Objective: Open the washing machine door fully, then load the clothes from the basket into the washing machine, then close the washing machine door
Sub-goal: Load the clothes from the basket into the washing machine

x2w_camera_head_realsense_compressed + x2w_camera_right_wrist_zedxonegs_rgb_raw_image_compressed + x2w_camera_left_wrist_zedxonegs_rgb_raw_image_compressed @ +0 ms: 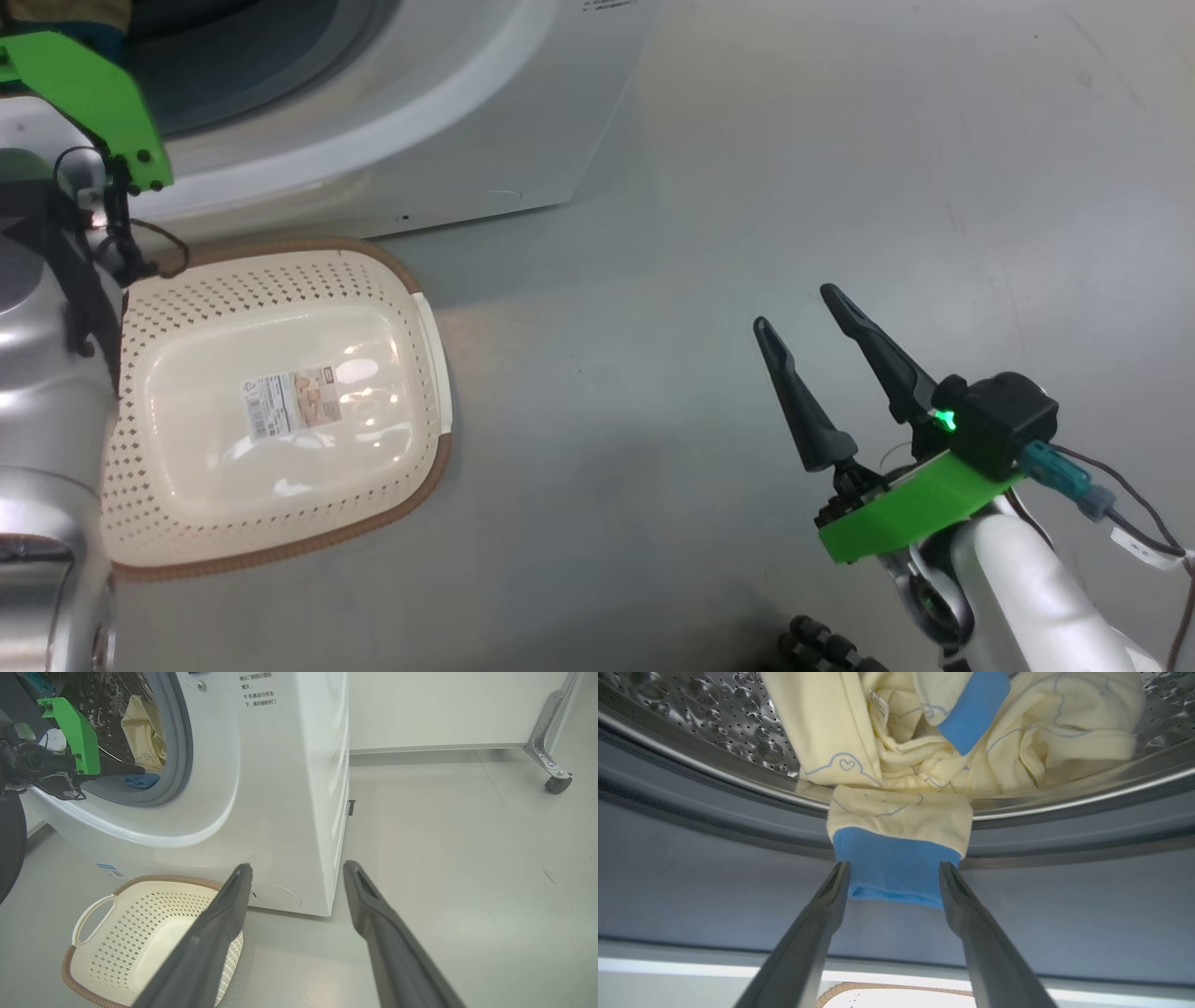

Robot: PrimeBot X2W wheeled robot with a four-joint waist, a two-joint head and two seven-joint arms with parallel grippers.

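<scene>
The clothes [924, 756] lie bunched inside the washing machine's [420, 121] steel drum [738, 718]. One cream sleeve with a blue cuff [896, 854] hangs out over the drum lip onto the grey seal [691, 858]. My left gripper [894, 865] is open at the machine's mouth, its fingertips on either side of that cuff. The right wrist view shows the same gripper [131, 769] reaching into the opening beside the clothes [140, 732]. The basket [411, 280] stands empty on the floor before the machine. My right gripper [794, 308] hovers open over bare floor, holding nothing. The open door's edge shows at the left of the right wrist view.
Grey floor [747, 187] spreads right of the washing machine [280, 788] and the basket [154, 905]. A metal frame leg on a castor [551, 765] stands far off by the white wall. My left forearm [47, 373] overlaps the basket's left side.
</scene>
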